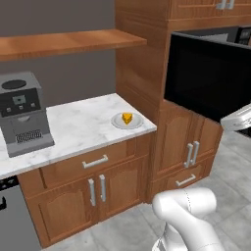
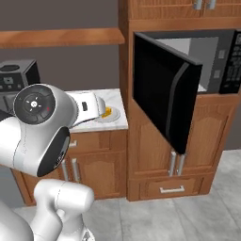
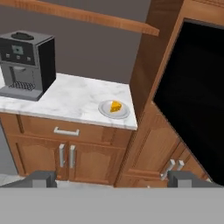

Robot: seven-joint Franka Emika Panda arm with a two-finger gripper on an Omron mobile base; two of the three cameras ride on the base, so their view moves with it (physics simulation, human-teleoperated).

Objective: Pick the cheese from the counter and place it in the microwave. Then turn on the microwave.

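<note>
On the table: small orange-yellow wedge of cheese (image 3: 115, 106) is seen resting on a round grey plate (image 3: 105, 111).
Jaws: spread fully open, empty, well apart from the wedge.
Approach: descent is best made straight over the wedge, the plate rim being avoided.

Flat, even rendered light with no visible lamp. The marble counter (image 1: 83, 127) looks bright and the back wall (image 1: 63, 73) dim grey. The microwave (image 2: 164, 94) door is matte black, without glare. Shadows are soft and faint. Edges look slightly coarse and pixelated.

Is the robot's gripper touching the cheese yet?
Apart. In the hand view the gripper hangs open at the bottom, far back from the counter, while the cheese sits alone on its grey plate.
</note>
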